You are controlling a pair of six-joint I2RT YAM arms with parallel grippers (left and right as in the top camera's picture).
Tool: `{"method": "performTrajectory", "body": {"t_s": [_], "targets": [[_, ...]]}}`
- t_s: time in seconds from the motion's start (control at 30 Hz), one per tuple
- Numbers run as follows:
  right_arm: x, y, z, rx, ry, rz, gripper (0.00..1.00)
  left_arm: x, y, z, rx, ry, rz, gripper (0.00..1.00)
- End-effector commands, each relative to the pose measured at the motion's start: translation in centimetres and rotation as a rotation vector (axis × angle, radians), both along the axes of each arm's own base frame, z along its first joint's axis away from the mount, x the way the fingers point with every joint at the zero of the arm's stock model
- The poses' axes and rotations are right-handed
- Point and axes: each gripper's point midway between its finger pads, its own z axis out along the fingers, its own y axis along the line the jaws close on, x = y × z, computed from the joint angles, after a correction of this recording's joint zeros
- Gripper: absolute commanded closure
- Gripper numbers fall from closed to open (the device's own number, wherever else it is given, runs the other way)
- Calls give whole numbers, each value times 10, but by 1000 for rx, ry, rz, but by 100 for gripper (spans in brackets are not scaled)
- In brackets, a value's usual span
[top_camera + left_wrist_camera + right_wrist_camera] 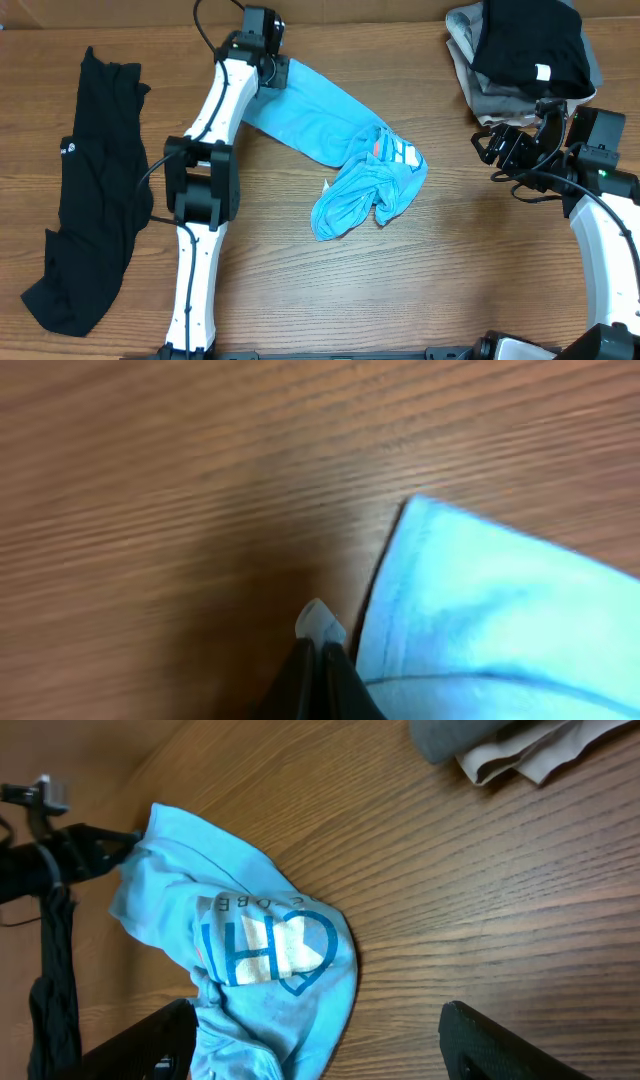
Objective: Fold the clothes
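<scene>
My left gripper [320, 640] sat pinched shut at the far corner of the blue T-shirt [320, 135], gripping the cloth, its length running diagonally toward my empty, wide-open right gripper [320, 1035], well apart.

Robotics lab test station.
White-and-black left arm [213, 103] and right arm [603, 262] stand mounted along the edge of a wood-grain table [480, 250].

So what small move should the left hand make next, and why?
Probably keep the left hand shut and lift the edge of the blue T-shirt: its fingers look shut on the fabric, seemingly holding it, while the shirt lies crumpled.
</scene>
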Motion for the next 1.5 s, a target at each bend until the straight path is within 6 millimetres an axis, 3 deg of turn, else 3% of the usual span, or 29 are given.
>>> {"method": "performTrajectory", "body": {"t_s": [0.0,0.23,0.33,0.47,0.6,0.77,1.0,1.17,1.3,1.47], "targets": [[4,4,7,7,-27,23,20,1,4,157,-35,-238,1,96],[3,18,14,68,-45,73,26,-56,6,284,-62,-368,-12,96],[3,27,14,67,-46,100,26,-82,3,317,-66,-400,-32,96],[4,53,16,60,-59,172,26,-110,-1,343,-71,-413,-54,96],[6,87,14,-2,-79,253,25,-128,-13,354,-75,-412,-85,96],[3,125,0,-107,-70,332,18,-136,-28,353,-66,-405,-134,96],[-7,174,-38,-154,5,457,14,-137,-31,353,-68,-403,-139,96],[-9,204,-77,-221,50,526,14,-138,-30,353,-66,-400,-139,96],[-7,213,-102,-285,74,527,14,-138,-30,352,-65,-397,-138,96],[-4,207,-130,-337,135,470,18,-137,-26,352,-45,-399,-120,96]]}}
